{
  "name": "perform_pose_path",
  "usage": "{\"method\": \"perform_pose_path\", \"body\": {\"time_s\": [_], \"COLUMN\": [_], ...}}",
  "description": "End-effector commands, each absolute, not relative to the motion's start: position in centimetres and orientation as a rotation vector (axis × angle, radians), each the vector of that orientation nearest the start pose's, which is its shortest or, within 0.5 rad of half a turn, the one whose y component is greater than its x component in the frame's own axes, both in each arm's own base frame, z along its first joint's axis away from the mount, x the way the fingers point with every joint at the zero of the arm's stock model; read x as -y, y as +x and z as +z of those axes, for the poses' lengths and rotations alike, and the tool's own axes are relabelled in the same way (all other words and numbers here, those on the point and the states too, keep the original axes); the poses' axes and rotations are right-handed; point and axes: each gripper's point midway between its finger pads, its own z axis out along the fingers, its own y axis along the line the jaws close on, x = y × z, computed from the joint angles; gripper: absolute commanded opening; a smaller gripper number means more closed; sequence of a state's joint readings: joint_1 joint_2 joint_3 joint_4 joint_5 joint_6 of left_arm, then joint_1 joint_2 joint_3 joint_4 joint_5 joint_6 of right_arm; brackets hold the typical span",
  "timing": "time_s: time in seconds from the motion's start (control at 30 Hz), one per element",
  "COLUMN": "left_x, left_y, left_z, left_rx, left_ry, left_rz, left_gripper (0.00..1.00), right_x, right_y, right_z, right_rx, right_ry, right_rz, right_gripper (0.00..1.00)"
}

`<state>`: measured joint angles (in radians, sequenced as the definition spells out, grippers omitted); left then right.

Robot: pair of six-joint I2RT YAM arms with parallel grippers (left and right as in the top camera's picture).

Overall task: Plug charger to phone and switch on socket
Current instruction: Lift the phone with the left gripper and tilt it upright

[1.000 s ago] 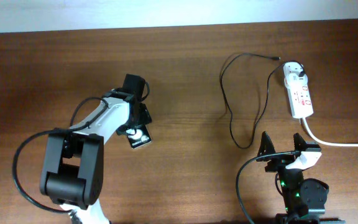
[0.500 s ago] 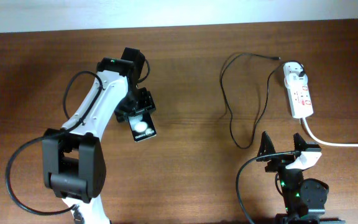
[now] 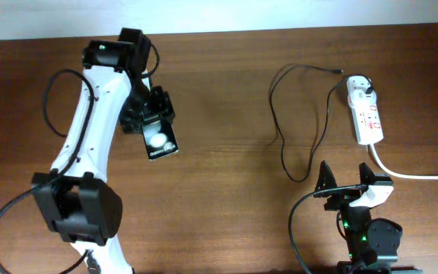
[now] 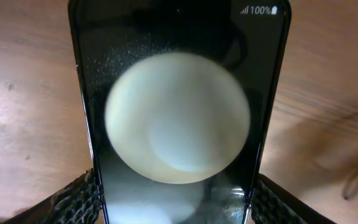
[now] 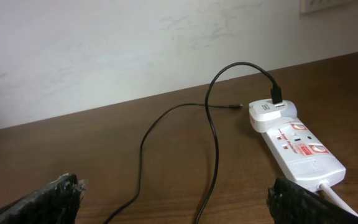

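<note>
My left gripper [image 3: 149, 122] is shut on the phone [image 3: 160, 142], a black glossy slab with a round white image on its screen. In the left wrist view the phone [image 4: 178, 118] fills the frame between the two fingers of the left gripper [image 4: 174, 202]. The charger's thin black cable [image 3: 272, 106] loops across the table's right half. Its connector tip [image 3: 334, 70] lies free, and its white adapter [image 3: 360, 85] sits in the socket [image 3: 369, 120]. My right gripper [image 3: 346, 180] is open and empty, near the front edge. In the right wrist view [image 5: 179, 202] it faces the cable [image 5: 216, 143] and the socket [image 5: 300, 146].
The socket's thick white cord [image 3: 417, 175] runs off to the right edge. A white wall [image 5: 135, 43] stands behind the table's far edge. The left arm's own black cable [image 3: 52, 106] arcs out at the left.
My left arm has carried the phone left and toward the far side of the table. The right arm, the charger and the socket have not moved.
</note>
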<state>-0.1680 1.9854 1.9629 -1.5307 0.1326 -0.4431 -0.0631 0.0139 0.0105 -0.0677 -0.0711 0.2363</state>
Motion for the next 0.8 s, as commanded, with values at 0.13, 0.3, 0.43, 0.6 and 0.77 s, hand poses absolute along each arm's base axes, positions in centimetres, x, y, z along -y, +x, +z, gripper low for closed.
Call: {"method": "perform_pose_path", "body": {"time_s": [0.13,0.3,0.43,0.6,0.77], "left_x": [11.4,14.8,16.3,18.5,18.4], "left_y": [37.6,38.4,37.8,36.6,35.9], "left_z": [18.4,19.8,20.0,20.6,20.5], "left_rx": [-3.084,-3.018,-3.03,-3.053,-3.085], "left_ry": [-0.349,-0.295,-0.252,-0.237,-0.255], "left_rz": [-0.49,-0.795,-0.82,-0.94,-0.94], "left_gripper": [0.62,0.63,0.62,0.62,0.63], "right_x": [0.5,-6.1,-9.0,-11.2,-11.2], "right_y": [24.6,23.3,21.8,20.1,20.1], "right_z": [15.7,16.4,16.4,16.2,16.2], "right_rx": [-1.634,-1.636,-1.68,-1.733,-1.733], "right_ry": [0.203,-0.104,-0.039,-0.043,-0.046], "right_rz": [0.19,0.508,0.859,1.093,1.096], "right_gripper": [0.99,0.99,0.99,0.99,0.99]}}
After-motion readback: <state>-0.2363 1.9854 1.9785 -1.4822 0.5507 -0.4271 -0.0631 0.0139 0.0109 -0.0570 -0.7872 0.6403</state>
